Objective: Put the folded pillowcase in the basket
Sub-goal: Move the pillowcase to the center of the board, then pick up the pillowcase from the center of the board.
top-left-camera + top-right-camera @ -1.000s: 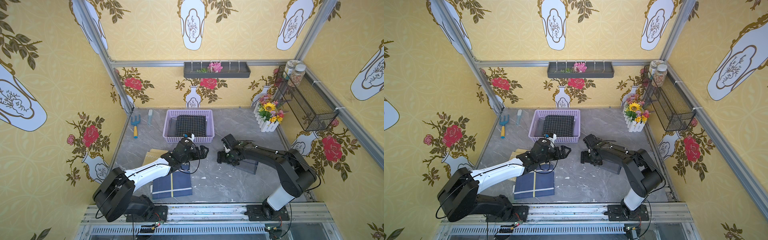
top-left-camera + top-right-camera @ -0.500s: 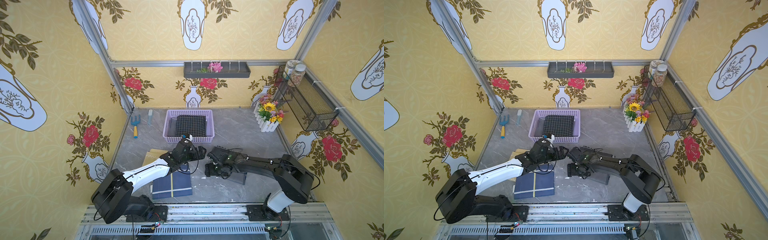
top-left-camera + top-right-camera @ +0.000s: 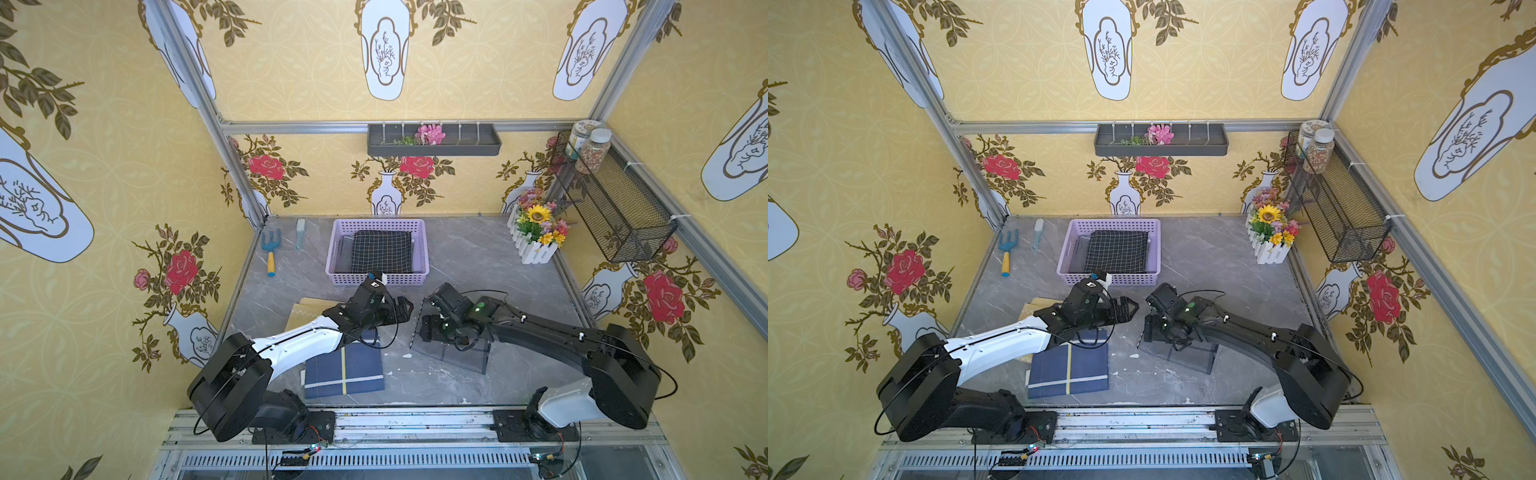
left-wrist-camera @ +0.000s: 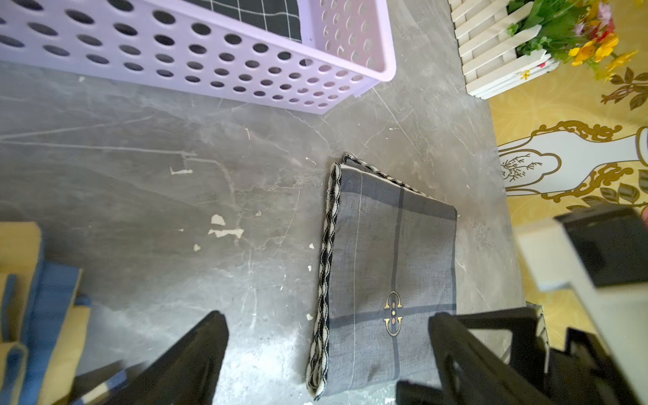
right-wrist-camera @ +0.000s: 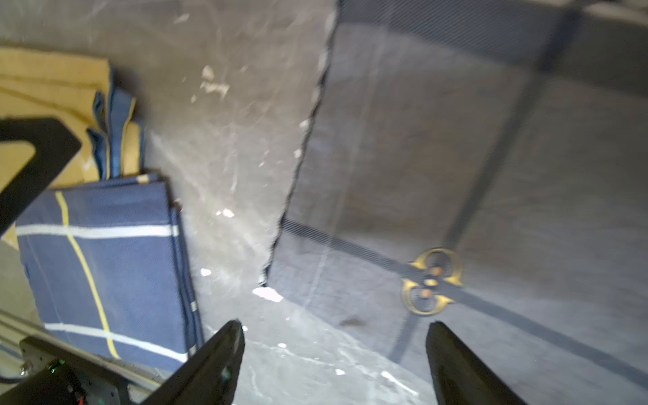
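Both arms reach inward over the table, grippers nearly meeting.
Left gripper (image 3: 406, 309) and right gripper (image 3: 424, 330) gape wide, empty, over the grey pillowcase's (image 3: 451, 358) edge.

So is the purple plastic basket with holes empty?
Not empty. The lilac perforated plastic basket holds a black cloth with white grid lines, lying flat inside.

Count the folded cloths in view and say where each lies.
4. Black checked cloth in the lilac basket; blue striped cloth at the table's front; tan cloth under the left arm; grey cloth under the right arm. Another may hide under the black one.
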Tool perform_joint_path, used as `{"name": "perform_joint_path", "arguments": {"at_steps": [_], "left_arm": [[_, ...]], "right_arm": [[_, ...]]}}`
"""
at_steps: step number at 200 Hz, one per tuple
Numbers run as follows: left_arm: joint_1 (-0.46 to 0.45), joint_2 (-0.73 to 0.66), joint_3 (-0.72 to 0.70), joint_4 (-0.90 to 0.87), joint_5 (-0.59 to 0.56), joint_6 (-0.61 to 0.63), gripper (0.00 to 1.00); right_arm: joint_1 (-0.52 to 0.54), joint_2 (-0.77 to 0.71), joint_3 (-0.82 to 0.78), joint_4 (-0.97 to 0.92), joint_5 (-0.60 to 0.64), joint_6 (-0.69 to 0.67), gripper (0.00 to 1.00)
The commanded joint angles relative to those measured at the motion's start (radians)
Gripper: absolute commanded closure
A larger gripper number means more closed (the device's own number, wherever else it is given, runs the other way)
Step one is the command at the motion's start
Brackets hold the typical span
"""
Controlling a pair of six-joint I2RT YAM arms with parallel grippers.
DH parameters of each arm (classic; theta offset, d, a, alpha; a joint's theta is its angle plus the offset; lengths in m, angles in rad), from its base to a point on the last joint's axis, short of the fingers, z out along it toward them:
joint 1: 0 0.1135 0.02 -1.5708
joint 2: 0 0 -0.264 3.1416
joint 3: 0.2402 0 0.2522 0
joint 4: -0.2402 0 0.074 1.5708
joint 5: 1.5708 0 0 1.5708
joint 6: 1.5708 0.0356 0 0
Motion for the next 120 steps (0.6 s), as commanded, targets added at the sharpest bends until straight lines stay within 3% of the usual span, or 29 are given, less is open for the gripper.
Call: {"name": "perform_joint_path", "arguments": {"at_steps": [1,72,120], "left_arm": [[-0.005,0.026,0.016,0.03,0.035,0.019,0.05],[-0.018,0.088,0.055,0.041,0.052,0.022,0.05],[-0.018,0.097,0.059,0.043,0.055,0.022,0.05]], "right_arm": [[-0.096,-0.068,-0.039,-0.099,0.032,-0.072,0.14],[-0.528,-0.194,-0.182,-0.105,-0.09,-0.251,0.19],[-0.608,-0.111,-0.175,-0.015,-0.141,-0.291,0.39]]}}
